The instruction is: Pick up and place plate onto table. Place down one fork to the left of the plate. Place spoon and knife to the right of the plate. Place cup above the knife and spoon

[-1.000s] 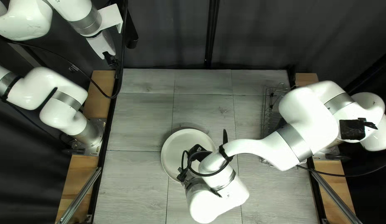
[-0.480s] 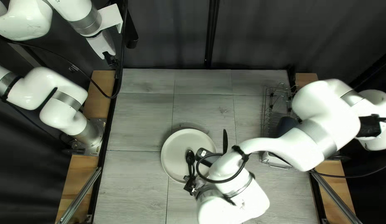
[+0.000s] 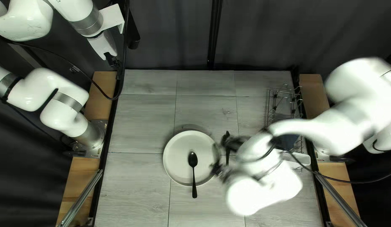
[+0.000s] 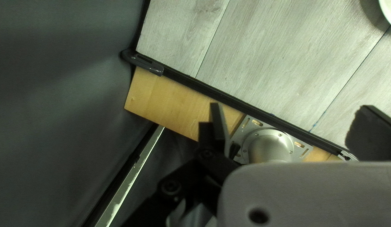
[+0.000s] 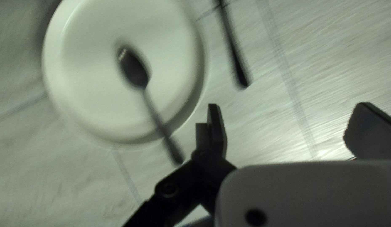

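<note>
Grey table [image 3: 140, 126]: broad stretch between plate [image 3: 176, 147] and left edge, another toward far edge. Wire rack [image 3: 269, 110] along right edge, holding dark object [image 3: 288, 141], partly hidden; white tray [image 3: 302, 159] at rack's near end. Plate holds black spoon [image 3: 193, 159], handle overhanging near rim. Knife [image 5: 233, 50] just right of plate. Right gripper [image 3: 222, 155], blurred, near plate's right rim, fingers apart. Left gripper [image 3: 113, 64] raised above left edge's wooden strip [image 4: 161, 96], fingers apart.

Top left view: glossy white right arm [image 3: 313, 131] blurred, three to five o'clock, partly hiding dark blue cup [image 3: 289, 142].
</note>
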